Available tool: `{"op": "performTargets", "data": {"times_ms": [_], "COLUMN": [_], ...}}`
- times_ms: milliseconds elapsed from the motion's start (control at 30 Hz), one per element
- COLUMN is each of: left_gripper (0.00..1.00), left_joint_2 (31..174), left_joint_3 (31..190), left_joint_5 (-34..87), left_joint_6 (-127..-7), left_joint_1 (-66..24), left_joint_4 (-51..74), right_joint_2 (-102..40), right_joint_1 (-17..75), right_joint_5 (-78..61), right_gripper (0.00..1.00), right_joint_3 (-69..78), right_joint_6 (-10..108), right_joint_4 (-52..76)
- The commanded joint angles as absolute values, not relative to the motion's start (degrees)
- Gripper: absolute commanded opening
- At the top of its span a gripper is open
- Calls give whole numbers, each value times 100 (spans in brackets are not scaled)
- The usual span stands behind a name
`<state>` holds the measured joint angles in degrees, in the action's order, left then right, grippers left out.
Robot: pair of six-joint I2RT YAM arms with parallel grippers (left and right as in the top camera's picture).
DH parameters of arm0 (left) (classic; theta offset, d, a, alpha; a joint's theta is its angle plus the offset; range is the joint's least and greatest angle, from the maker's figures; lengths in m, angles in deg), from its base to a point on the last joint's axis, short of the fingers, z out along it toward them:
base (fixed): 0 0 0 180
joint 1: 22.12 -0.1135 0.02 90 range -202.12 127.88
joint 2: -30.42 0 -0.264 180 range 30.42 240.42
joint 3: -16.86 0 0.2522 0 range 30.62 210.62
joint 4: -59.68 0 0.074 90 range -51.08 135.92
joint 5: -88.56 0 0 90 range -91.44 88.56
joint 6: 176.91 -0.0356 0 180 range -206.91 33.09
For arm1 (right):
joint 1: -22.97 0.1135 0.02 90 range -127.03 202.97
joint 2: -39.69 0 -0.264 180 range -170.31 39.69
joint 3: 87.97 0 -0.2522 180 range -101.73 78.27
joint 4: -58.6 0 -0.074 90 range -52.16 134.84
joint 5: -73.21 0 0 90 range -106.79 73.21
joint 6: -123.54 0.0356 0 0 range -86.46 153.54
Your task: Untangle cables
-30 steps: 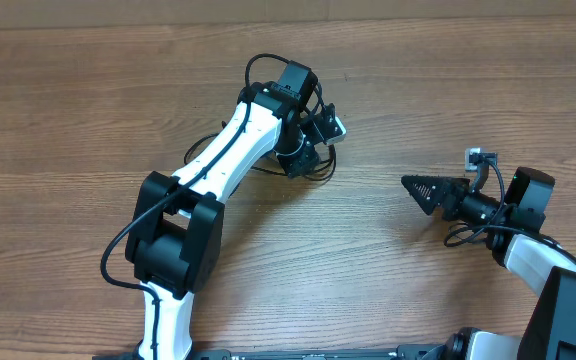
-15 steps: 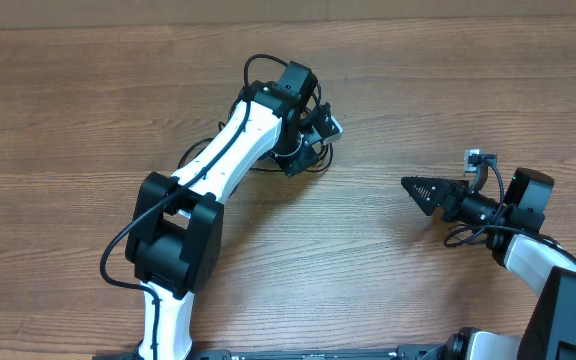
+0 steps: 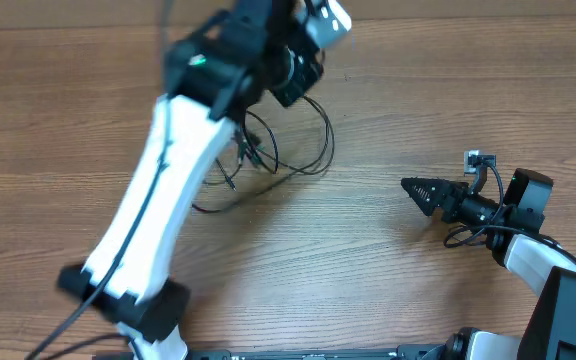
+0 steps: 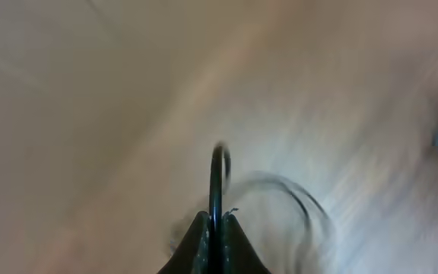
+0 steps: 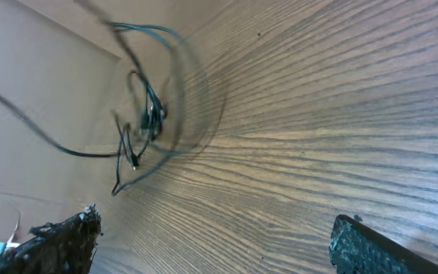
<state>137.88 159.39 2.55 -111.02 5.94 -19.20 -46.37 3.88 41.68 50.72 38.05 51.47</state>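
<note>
The left arm has lifted off the table [image 3: 418, 80]. The left gripper [image 4: 216, 224] has its jaws pressed together on one strand of the cables [image 3: 256, 150], and the tangled loops hang beneath it. The right gripper [image 3: 413, 186] sits well apart from them, jaws spread wide and holding nothing.

Black cables [image 3: 252, 148] hanging in loose loops, far centre.
Blurred left gripper [image 3: 296, 72] just above them; lower ends on wooden table [image 3: 388, 100]; right gripper [image 3: 415, 190] well apart, right side.

Matt wood-grain table top [image 3: 468, 80]; cables [image 5: 149, 114] look smooth blk plastic.
</note>
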Motion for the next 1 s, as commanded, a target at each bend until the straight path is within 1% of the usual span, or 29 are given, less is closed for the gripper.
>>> {"op": "performTargets", "data": {"times_ms": [0, 367, 533, 667, 967], "left_gripper": [4, 4, 4, 4, 5], "left_joint_2": [13141, 12202, 12125, 12125, 12127], "left_joint_3": [16572, 16706, 16706, 16706, 16706], "left_joint_5": [-231, -1369, -1433, -1433, -2102], "left_joint_6": [-10718, -10703, -10700, -10698, -10755], "left_joint_1": [598, 598, 598, 598, 598], "left_joint_4": [-1671, -963, -983, -939, 134], "right_joint_2": [-4641, -4641, -4643, -4641, -4643], "right_joint_1": [388, 388, 388, 388, 388], "right_joint_5": [4168, 4107, 4114, 4114, 4109], "right_gripper": [96, 96, 96, 100, 100], "right_joint_3": [5054, 5054, 5054, 5056, 5054], "right_joint_6": [3803, 3805, 3807, 3805, 3805], "right_joint_4": [5154, 5154, 5149, 5149, 5156]}}
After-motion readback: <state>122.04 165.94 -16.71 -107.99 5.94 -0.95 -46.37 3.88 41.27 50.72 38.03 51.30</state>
